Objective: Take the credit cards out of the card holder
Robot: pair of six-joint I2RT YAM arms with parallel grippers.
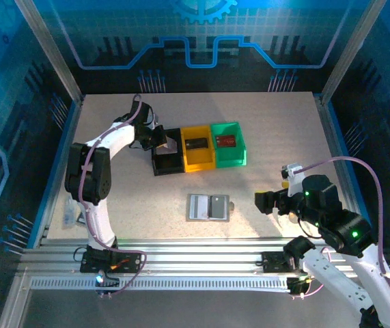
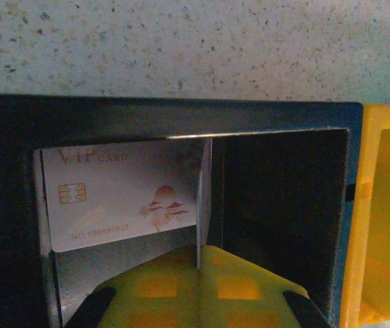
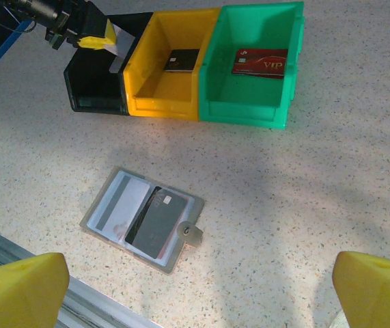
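Dropping is the step in hand: left claw [image 2: 200, 270] is pinching a white card [image 2: 119, 195] over the black bin [image 3: 92, 89], upper left of the right wrist view. Right claw [image 3: 195, 294] is hanging spread. Card holder [image 1: 188, 208] is lying open at the top view's centre, two cards [image 1: 216, 205] waiting; letting go seems next.

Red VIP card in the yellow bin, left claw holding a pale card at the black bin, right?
No: right wrist view shows the red VIP card in the green bin. Left claw holds the pale card at the black bin.
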